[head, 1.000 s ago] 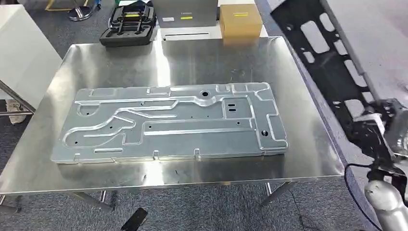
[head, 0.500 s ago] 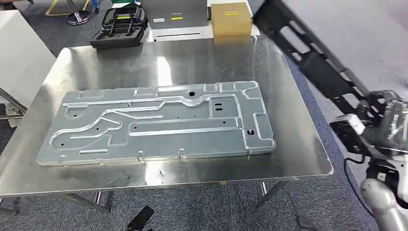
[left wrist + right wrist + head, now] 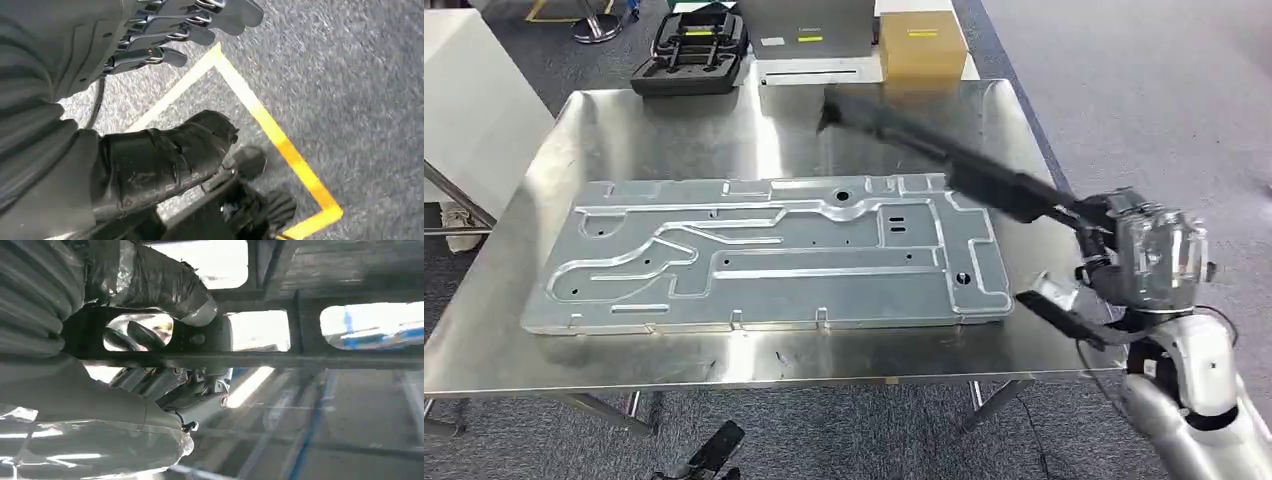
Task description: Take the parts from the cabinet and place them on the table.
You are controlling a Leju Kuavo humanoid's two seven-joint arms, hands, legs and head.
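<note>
You are carrying a long black perforated metal frame part in your right hand, whose fingers are clamped through one of its cut-outs at the near end. The part is reaching out edge-on over the right side of the shiny steel table, above the far corner of the large flat silver stamped metal panel already lying there. It is tilted and not touching the table, as far as the head view tells.

To do this well, you should be levelling the part before lowering, since the free end is long and will be swinging; keep it off the silver panel unless stacking is meant. Setting the far end down first, then the near end, looks safest.

Your left hand is hanging over grey carpet with its fingers apart, holding nothing.

Beyond the table, a black moulded foam tray is holding what seem to be dark fittings, too small to name. The closed tan cardboard box beside it is hiding its contents.
</note>
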